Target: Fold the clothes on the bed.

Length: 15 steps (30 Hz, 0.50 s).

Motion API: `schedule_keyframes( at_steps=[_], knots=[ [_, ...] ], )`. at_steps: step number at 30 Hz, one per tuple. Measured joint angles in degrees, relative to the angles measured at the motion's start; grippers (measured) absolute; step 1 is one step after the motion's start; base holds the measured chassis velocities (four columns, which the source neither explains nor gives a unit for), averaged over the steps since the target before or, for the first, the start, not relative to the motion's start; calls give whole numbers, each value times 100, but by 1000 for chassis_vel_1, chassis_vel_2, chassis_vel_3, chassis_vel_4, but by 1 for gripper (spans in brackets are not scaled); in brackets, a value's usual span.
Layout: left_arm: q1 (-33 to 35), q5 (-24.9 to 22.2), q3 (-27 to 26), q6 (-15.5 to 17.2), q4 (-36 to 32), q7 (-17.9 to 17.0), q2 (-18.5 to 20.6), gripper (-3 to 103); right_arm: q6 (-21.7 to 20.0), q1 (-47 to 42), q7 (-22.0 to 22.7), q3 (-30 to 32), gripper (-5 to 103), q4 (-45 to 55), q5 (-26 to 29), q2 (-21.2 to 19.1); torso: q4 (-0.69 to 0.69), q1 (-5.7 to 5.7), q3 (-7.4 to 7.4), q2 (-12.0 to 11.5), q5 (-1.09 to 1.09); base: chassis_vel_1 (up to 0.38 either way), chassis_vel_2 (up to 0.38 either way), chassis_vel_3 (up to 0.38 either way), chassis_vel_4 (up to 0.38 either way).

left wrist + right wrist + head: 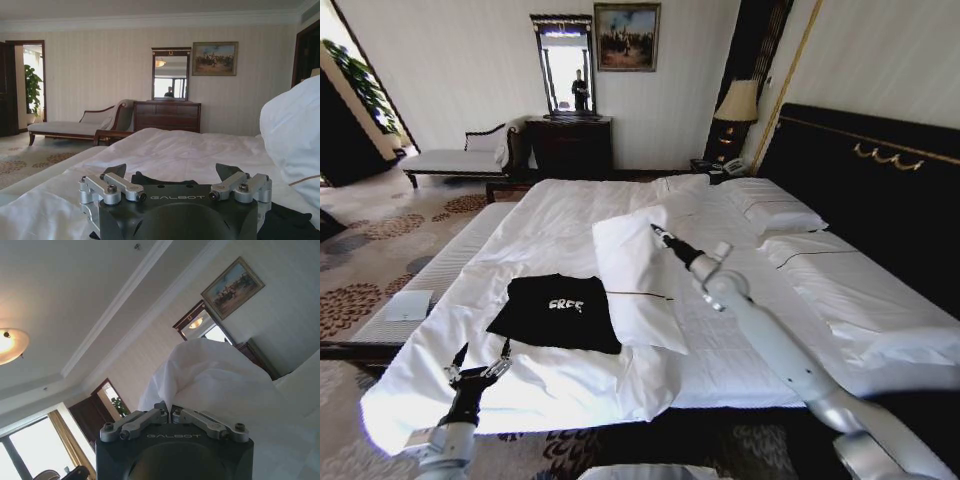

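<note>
Lying just beyond the left gripper's (pixel 479 363) spread fingers, the black T-shirt (pixel 557 312); right gripper (pixel 656 230) pinches white bedding (pixel 210 375).

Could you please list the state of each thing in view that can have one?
Black T-shirt: partly folded, lying on the bed.
White pillow: lifted, pinched by the right gripper.
Right gripper: shut on the pillow.
Left gripper: open, above the bed's near edge.
Bedside lamp: lit.

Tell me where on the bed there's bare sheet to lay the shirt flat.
Bare sheet lies on the bed between the T-shirt and the far pillows, and in the strip between the shirt and the open left gripper. It is crowded beside the shirt, where the right gripper holds up a white pillow.
</note>
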Motion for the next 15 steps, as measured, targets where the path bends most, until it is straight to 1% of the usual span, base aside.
schedule_keyframes(
  at_steps=[2,3,4,6,7,8,11,13,15],
  knots=[
    [-31,21,65,1,0,-8,-5,100,80,-693,11,614,0,363,-98,-30,2,0,0,0,0,0,0,0,0],
    [-31,21,65,1,0,-8,-5,100,80,-693,11,614,0,363,-98,-30,2,0,0,0,0,0,0,0,0],
    [-42,32,89,3,0,-10,-7,100,104,-957,3,854,0,513,-142,-22,2,0,0,0,-1,0,0,0,0],
    [-59,52,145,5,-7,-7,-9,100,159,-1686,-20,1446,0,926,-308,83,0,0,0,1,0,0,0,0,0],
    [-62,54,155,5,-11,-8,-9,100,182,-1928,-40,1625,0,1049,-378,137,3,0,0,0,-1,0,0,0,0],
    [-62,54,155,5,-11,-8,-9,100,182,-1928,-40,1625,0,1049,-378,137,3,0,0,0,-1,0,0,0,0],
    [-68,49,176,5,-23,-9,28,100,252,-2795,-52,2213,0,1456,-553,347,1,0,0,1,-1,0,0,0,0],
    [-71,44,177,4,-23,-10,39,100,260,-2951,-24,2329,0,1538,-559,377,2,0,0,0,-2,0,0,0,0],
    [-73,2,176,-6,-23,-9,77,100,264,-3428,113,2660,0,1785,-570,424,2,-1,0,0,-2,0,0,0,0]
  ],
)
